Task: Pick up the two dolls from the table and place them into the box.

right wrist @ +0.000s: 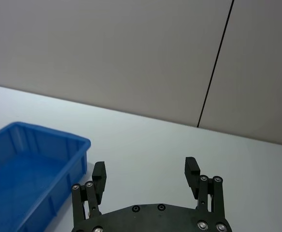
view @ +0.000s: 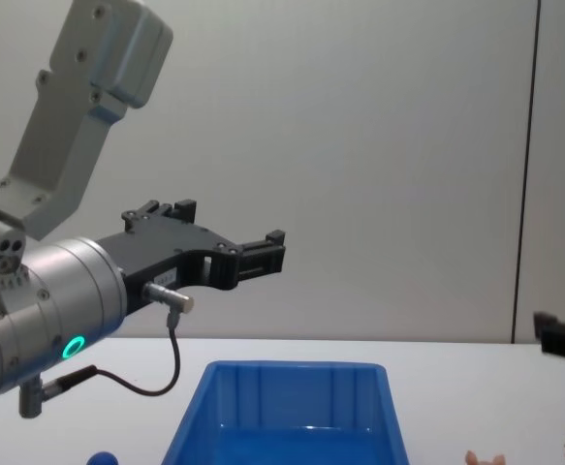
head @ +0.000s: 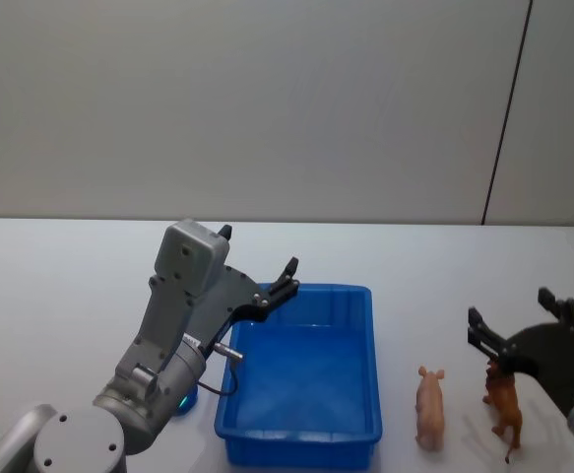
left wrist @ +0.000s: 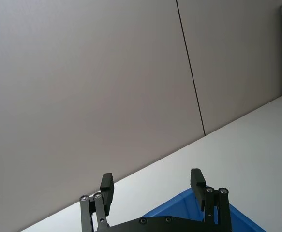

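Note:
The blue box (head: 298, 436) sits empty on the white table (head: 60, 286); I also see the box (view: 292, 387) from the side and its rim (right wrist: 34, 137) in the right wrist view. To its right stands the pale pink pig (head: 429, 407), and right of that the reddish-brown animal (head: 504, 399). My left gripper (head: 259, 251) hangs open in the air over the box's left rear corner, holding nothing; its fingers (left wrist: 107, 182) stand wide apart. My right gripper (head: 510, 307) is open just above and behind the brown animal, not touching it, fingers (right wrist: 191, 168) spread.
A small blue rounded object (view: 103, 457) lies on the table left of the box, below my left arm. A grey wall with a dark vertical seam (head: 503, 118) stands behind the table. Bare tabletop stretches behind the box and the dolls.

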